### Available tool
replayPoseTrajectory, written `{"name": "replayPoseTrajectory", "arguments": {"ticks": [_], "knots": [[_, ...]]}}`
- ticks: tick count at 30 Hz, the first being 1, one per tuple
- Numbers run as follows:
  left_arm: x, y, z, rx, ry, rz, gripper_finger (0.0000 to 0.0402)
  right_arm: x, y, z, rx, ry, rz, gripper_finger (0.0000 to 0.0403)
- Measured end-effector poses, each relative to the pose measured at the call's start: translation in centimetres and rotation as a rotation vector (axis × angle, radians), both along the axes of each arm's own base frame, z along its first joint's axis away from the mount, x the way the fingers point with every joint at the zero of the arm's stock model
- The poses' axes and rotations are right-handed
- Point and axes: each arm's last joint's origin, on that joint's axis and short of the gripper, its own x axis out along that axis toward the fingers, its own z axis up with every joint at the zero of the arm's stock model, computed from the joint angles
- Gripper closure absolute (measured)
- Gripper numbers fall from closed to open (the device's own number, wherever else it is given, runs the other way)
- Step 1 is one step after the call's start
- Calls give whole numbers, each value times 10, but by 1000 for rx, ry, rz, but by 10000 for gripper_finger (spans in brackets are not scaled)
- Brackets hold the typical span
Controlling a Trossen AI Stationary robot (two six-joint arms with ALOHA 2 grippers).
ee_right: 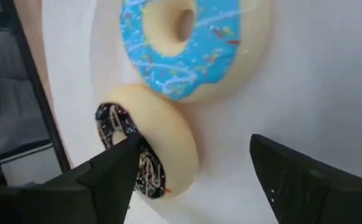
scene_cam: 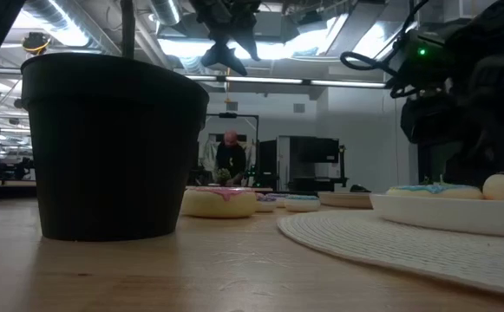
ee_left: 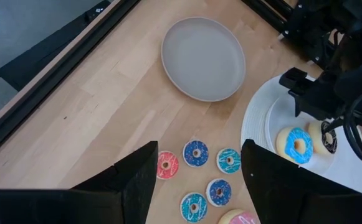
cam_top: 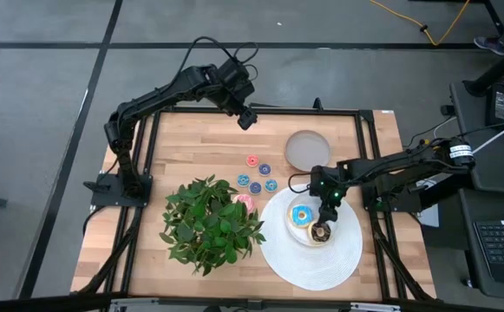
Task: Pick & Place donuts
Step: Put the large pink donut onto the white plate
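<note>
On the white plate (ee_left: 269,121) lie a light blue iced donut (ee_right: 193,43) and a dark brown iced donut (ee_right: 156,155). The brown one stands tilted on its rim and leans against the blue one. My right gripper (ee_right: 193,168) hovers open over the brown donut, one finger on either side of it. A pink donut (cam_top: 245,201) lies on the table beside the plant, with several tiny blue and red rings (ee_left: 196,154) next to it. My left gripper (ee_left: 196,180) hangs open high above the table's far side, beyond the tiny rings. My right gripper has one fingertip (ee_right: 121,155) right at the brown donut's iced face (ee_right: 109,124). Whether it touches the donut, I cannot tell. The other finger stands clear of it.
A round grey dish (cam_top: 304,149) sits at the far right of the table. A leafy plant (cam_top: 210,221) in a dark pot (scene_cam: 113,147) fills the near middle. A white woven mat (cam_top: 317,264) lies under the plate. A person stands far off in the room.
</note>
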Motion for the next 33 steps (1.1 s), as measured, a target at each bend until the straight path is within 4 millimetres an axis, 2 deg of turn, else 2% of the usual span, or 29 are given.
{"name": "replayPoseTrajectory", "arguments": {"ticks": [7,12,15,20,27,33], "knots": [[-5,6,1,-15,-6,44,182,5,-7,7,3,-15,-35,100],[-17,6,14,14,-36,45,182,18,-15,25,-13,-86,-36,100],[-22,2,22,67,-45,-16,183,23,-20,38,-29,-103,-33,100],[-34,-6,33,112,-47,-70,183,32,-32,63,-97,-103,-83,100],[-54,-11,45,86,-44,-16,179,47,-44,107,-183,-180,-173,100],[-71,-20,50,52,5,-10,178,59,-52,147,-282,-267,-318,100]]}}
